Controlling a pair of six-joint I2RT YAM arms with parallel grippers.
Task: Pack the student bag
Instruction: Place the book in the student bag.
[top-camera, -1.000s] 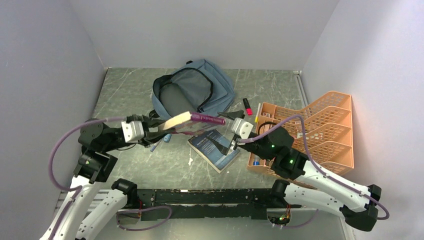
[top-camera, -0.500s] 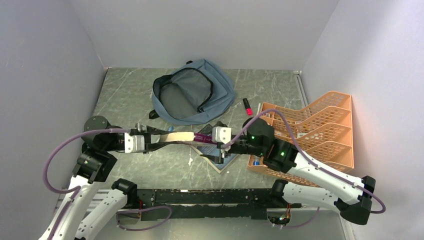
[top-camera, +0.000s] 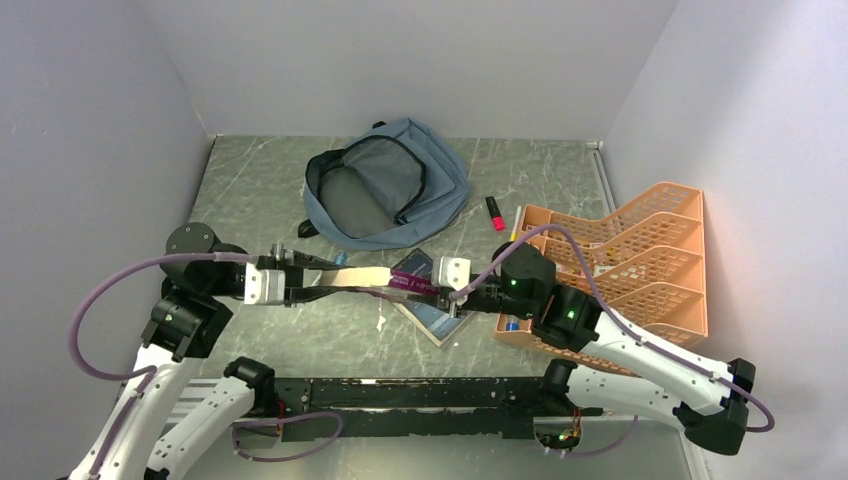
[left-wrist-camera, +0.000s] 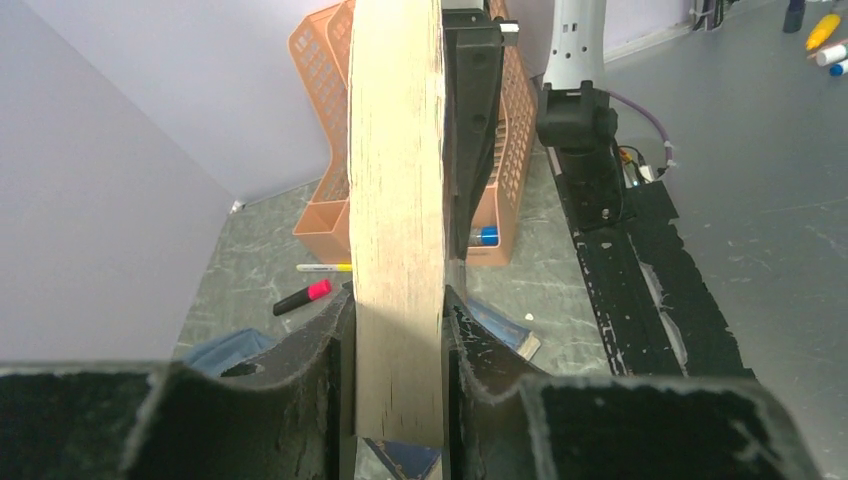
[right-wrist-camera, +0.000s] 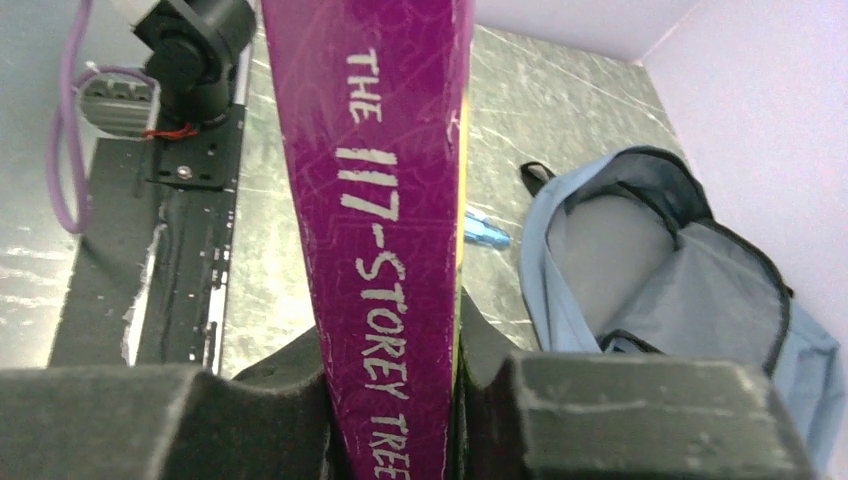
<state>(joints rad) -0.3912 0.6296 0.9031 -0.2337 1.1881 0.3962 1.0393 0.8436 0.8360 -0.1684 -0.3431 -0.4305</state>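
Note:
The student bag (top-camera: 385, 185) lies unzipped at the back of the table, its mouth gaping; it also shows at the right of the right wrist view as the student bag (right-wrist-camera: 680, 290). A purple book (top-camera: 385, 278) hangs level above the table between both arms. My left gripper (top-camera: 325, 278) is shut on its pale page edge, the purple book (left-wrist-camera: 395, 200) filling the gap of the left gripper (left-wrist-camera: 397, 300). My right gripper (top-camera: 432, 290) is shut on the purple spine; white title lettering on the purple book (right-wrist-camera: 380, 200) runs down into the right gripper (right-wrist-camera: 390, 350).
A blue book (top-camera: 440, 315) lies flat under the right gripper. An orange mesh organiser (top-camera: 640, 260) stands at the right. A red highlighter (top-camera: 494, 212) lies between bag and organiser. A blue pen (right-wrist-camera: 485, 233) rests near the bag. A black rail (top-camera: 400, 395) runs along the front.
The left arm brought the purple book toward the front. The right gripper moved down a little at the purple book's spine and closed on it.

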